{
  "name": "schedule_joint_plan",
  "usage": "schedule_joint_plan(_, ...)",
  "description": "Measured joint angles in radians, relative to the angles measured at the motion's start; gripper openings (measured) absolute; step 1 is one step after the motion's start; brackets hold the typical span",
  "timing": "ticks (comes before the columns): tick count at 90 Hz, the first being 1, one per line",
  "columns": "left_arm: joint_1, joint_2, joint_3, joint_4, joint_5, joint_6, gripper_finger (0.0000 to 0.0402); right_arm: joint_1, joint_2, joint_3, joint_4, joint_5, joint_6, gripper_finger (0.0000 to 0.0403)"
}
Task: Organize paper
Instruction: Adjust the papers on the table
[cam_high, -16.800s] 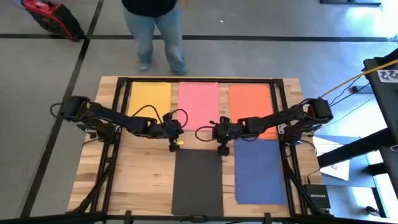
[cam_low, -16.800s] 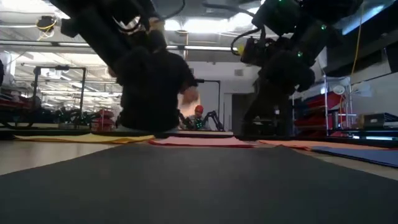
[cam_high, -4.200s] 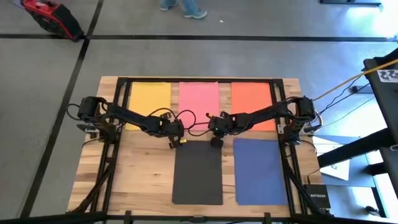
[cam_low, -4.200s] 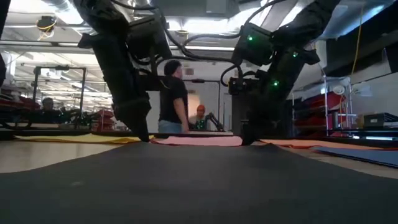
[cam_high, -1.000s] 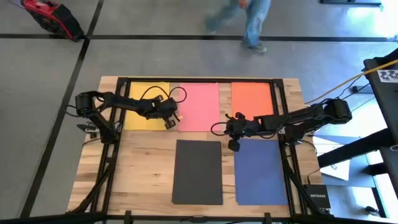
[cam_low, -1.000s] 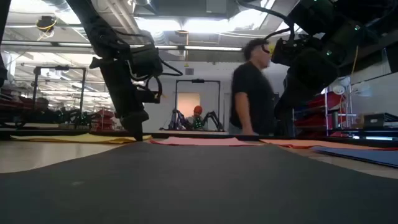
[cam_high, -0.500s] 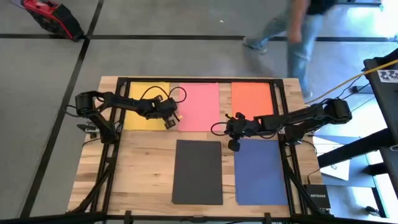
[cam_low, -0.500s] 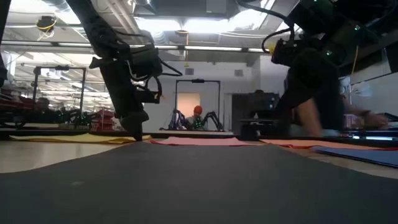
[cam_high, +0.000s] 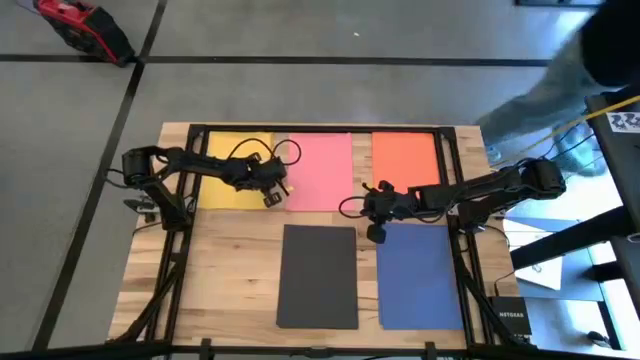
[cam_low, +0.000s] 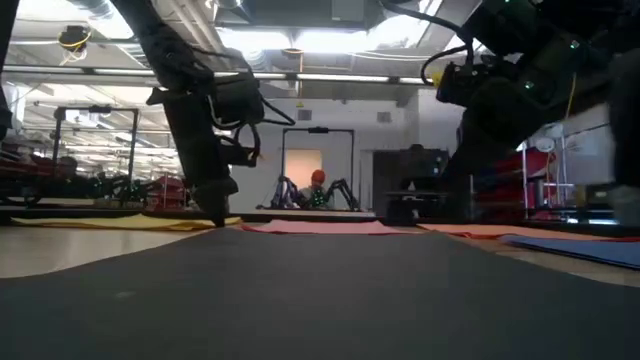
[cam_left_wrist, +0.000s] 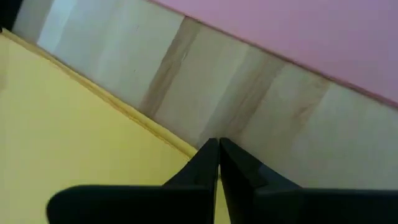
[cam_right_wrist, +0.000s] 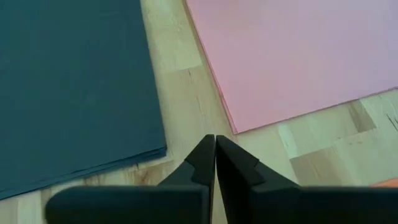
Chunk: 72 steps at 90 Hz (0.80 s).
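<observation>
The yellow sheet (cam_left_wrist: 74, 124), judged thin and limp, is best pinched at its corner by the closed, empty left hand (cam_left_wrist: 217, 149).

A pale wooden tabletop (cam_high: 235, 270) stands on grey floor crossed by dark lines. A person (cam_high: 590, 70) passes its far right corner — blurred. A red machine (cam_high: 85, 28) sits far left; shelving lines the room behind.
</observation>
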Motion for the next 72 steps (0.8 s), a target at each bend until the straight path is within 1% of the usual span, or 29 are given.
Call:
schedule_joint_plan(20,-0.026,0.0,0.0,-0.003,0.005,-0.019,0.0,0.0,0.0,0.0,-0.003,0.0,0.0,0.0003)
schedule_joint_plan(32,-0.021,-0.002,0.0,-0.024,-0.014,-0.023,0.0,0.0,0.0,0.0,-0.011,0.0,0.0,0.0003)
schedule_joint_plan(72,-0.026,-0.008,0.001,-0.051,-0.019,-0.046,0.0,0.0,0.0,0.0,-0.021,0.0,0.0,0.0003)
